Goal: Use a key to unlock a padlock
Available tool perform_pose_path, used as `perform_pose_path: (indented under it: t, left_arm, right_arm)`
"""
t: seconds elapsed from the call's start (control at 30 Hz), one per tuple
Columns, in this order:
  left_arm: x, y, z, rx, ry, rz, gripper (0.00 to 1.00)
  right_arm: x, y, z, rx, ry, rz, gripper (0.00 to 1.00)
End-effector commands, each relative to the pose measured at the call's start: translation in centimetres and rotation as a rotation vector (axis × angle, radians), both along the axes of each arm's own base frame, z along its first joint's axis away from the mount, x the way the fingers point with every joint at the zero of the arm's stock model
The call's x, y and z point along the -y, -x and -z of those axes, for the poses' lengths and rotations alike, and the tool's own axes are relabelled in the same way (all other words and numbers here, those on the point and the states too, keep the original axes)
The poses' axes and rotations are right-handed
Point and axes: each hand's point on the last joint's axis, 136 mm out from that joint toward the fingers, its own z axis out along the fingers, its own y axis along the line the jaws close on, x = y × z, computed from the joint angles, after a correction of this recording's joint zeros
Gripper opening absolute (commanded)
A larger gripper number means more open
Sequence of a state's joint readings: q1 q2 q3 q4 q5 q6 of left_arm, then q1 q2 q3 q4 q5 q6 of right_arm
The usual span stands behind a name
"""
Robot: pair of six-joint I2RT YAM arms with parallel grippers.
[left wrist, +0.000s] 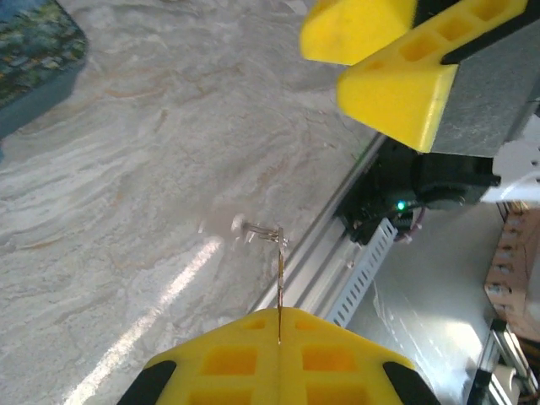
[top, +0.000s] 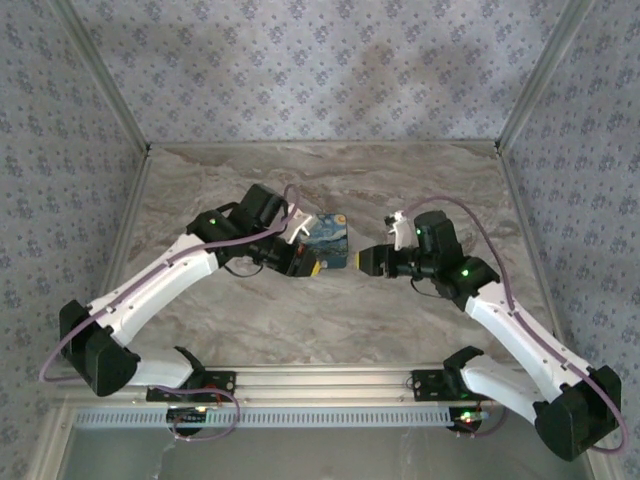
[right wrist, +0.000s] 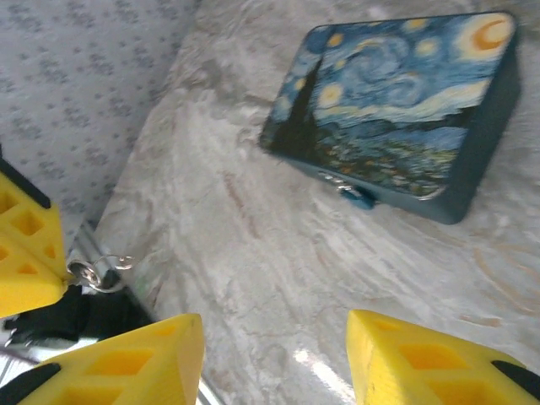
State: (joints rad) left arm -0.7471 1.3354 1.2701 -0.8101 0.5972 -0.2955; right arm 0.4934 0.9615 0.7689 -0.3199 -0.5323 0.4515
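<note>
We see the left claw [left wrist: 278, 314] shut tight on the key [left wrist: 279, 283]. The key is a thin bit of metal that sticks out from between the yellow fingers [left wrist: 337, 354]. A small wire ring [left wrist: 265, 229] sits at its far end. The key is held over the table [left wrist: 126, 211].

The right claw [right wrist: 274, 325] is just across from it, with its jaws open and nothing between them. The two claws are near each other but apart.

The box [right wrist: 396, 101] lies flat on the table just past them. A small blue bit [right wrist: 359, 198] sits at its front edge. We cannot tell what it is.
</note>
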Motion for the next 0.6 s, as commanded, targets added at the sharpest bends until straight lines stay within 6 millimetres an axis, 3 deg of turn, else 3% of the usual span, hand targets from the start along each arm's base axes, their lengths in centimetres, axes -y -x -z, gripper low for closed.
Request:
perform_pose_path:
  t: [0.0,0.13,0.33,0.57]
  left_arm:
    - [0.6,2.8,-1.8,-0.006,0.049,0.125,0.00]
    - [1.2,3.7,-2.8,-0.006,0.074,0.169,0.00]
    - [1.9,4.5,-3.6,-0.001,0.113,0.209,0.00]
    - [2.1,4.4,-4.0,0.015,0.123,0.211,0.00]
  right_arm:
    - [-2.1,1.2,-3.6,0.077,-0.178,-0.150,0.48]
    - [-3.4,2.8,-5.0,0.110,-0.293,-0.241,0.47]
    - [-4.8,5.4,-6.2,0.162,-0.303,-0.356,0.54]
    - [-5.6,7.0,-6.0,0.164,-0.287,-0.431,0.46]
